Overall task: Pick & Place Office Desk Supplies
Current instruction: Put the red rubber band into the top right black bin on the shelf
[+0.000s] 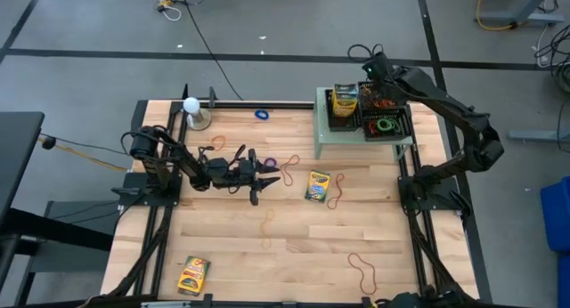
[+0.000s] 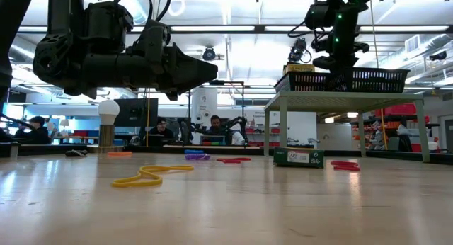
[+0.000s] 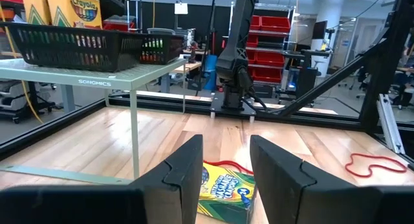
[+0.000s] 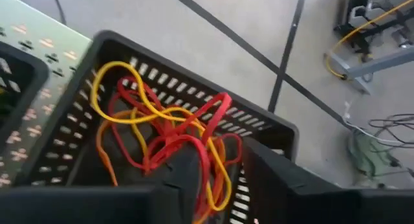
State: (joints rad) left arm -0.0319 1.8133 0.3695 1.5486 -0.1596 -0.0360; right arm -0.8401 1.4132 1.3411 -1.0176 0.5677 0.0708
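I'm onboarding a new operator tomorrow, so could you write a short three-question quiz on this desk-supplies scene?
1. True or false: the left gripper is shut on a crayon box.
2. Multiple choice: the right gripper hangs over
A. the bare table
B. a black basket holding rubber bands
C. the white ball
3. How many crayon boxes lie flat on the wooden tabletop in the high view?

Key
1. False: its fingers are open, and a crayon box lies ahead of them on the table.
2. B.
3. Two: one near the middle, one at the near left.
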